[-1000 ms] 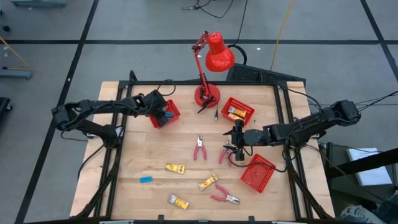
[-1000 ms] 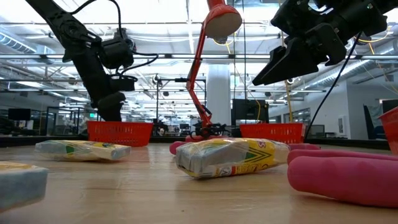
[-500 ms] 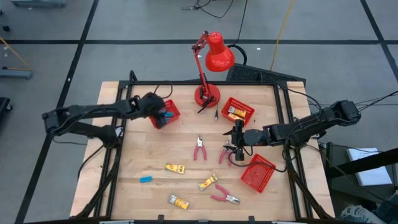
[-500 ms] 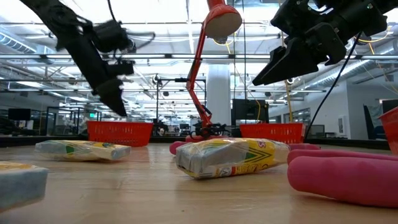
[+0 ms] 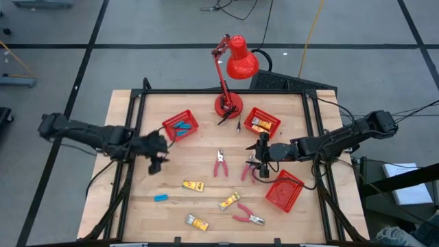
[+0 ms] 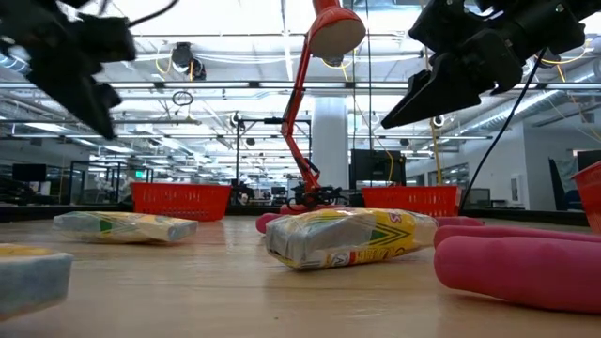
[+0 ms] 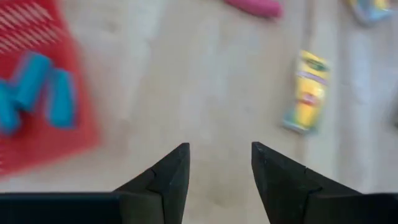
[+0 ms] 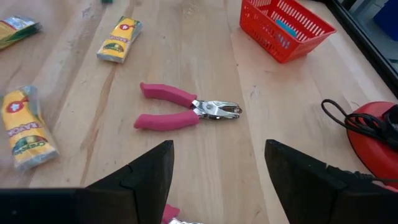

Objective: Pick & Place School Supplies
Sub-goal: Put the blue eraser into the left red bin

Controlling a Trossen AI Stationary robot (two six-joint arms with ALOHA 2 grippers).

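Near edge: a yellow-and-white packet (image 5: 197, 222) and pink-handled pliers (image 5: 247, 218) lie flat on the wooden worktop (image 5: 206, 168); the packets look soft and crinkly, likely to slide or buckle under a pinch.
Front row: a light-blue block (image 5: 161, 197), small and smooth, rests alone beside two more packets (image 5: 195, 185).
Right basket: a red mesh basket (image 5: 284, 190) sits tilted at the right edge; its thin walls could tip if bumped.
Left claw: the left claw (image 5: 155, 152) hangs over bare wood between basket and packets, fingers apart with nothing between them.
Right claw: the right claw (image 5: 261, 156) hovers wide and empty over a pair of pliers (image 5: 248, 169); another pair (image 5: 220, 163) lies just beside.
Risk: the pliers' rounded handles and loose grey jaws could pivot or swing if gripped off-centre.
Left basket: a red basket (image 5: 181, 126) already holds blue blocks (image 7: 37, 87).
Far basket: a third basket (image 5: 261, 123) holds yellow packets.
Back: the red lamp (image 5: 230, 75) and its cord could snag an arm.
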